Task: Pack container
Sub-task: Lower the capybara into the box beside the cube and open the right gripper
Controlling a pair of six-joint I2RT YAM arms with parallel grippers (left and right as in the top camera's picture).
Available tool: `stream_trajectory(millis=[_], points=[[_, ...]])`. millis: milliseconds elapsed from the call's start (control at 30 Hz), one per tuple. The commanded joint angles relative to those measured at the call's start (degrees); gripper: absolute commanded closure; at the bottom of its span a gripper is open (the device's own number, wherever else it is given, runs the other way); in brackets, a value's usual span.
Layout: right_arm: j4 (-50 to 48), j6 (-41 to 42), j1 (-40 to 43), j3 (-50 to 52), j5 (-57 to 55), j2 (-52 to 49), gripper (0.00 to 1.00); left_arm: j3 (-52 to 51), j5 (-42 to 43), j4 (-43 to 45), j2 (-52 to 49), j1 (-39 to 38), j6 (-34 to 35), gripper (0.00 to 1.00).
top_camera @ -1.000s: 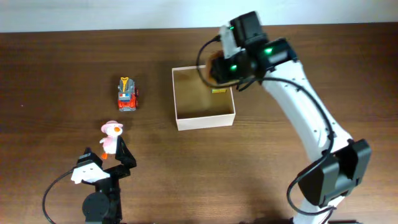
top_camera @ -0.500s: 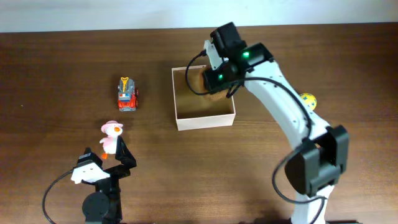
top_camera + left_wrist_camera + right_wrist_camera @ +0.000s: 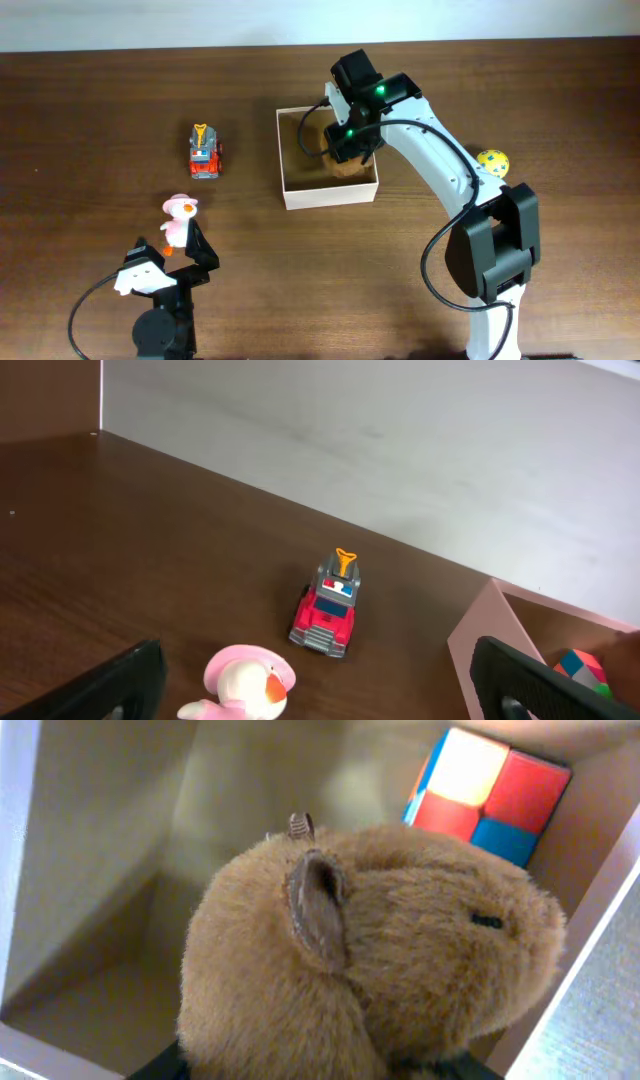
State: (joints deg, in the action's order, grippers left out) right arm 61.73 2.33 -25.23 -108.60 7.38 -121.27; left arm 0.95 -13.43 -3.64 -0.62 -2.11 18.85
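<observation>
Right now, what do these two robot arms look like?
The right arm has white tube-like links with chunky black joints, green lights glowing near its wrist and a thin black cable looping alongside. The left arm is mostly black with a white part, a trailing black cable and a black-fingered end effector.

One each: container (image 3: 330, 194), brown plush (image 3: 370, 970), colour cube (image 3: 490, 795), toy truck (image 3: 205, 152), pink duck (image 3: 178, 215), yellow ball (image 3: 492, 162).

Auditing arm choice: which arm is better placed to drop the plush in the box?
Right: the right gripper holds the brown plush inside the container; the left gripper sits open near the pink-hatted bird.
</observation>
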Motion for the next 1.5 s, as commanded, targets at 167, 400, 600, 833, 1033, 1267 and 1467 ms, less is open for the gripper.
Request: stream_trajectory(millis=[167, 400, 600, 833, 1033, 1267, 1467], points=[[0.9, -0.6, -0.3, -0.2, -0.5, -2.4, 0.50, -0.4, 0.6, 0.1, 0.3, 0.1, -0.9, 0.01], [0.5, -0.6, -0.3, -0.2, -0.5, -2.6, 0.43, -0.4, 0.6, 0.1, 0.3, 0.1, -0.9, 0.01], [0.5, -0.6, -0.3, -0.2, -0.5, -2.6, 0.31, -0.4, 0.6, 0.1, 0.3, 0.1, -0.9, 0.01], [0.5, -0.6, -0.3, -0.2, -0.5, -2.6, 0.24, -0.4, 0.6, 0.1, 0.3, 0.1, -0.9, 0.01], [0.5, -0.6, -0.2, -0.2, -0.5, -2.6, 0.21, -0.4, 0.6, 0.1, 0.3, 0.1, -0.9, 0.01], [0.3, -0.6, -0.2, -0.3, -0.5, -2.6, 0.19, -0.4, 0.6, 0.1, 0.3, 0.1, -0.9, 0.01], [-0.2, -2.4, -0.3, -3.4, -0.5, -2.6, 0.21, -0.4, 0.6, 0.1, 0.3, 0.1, -0.9, 0.01]])
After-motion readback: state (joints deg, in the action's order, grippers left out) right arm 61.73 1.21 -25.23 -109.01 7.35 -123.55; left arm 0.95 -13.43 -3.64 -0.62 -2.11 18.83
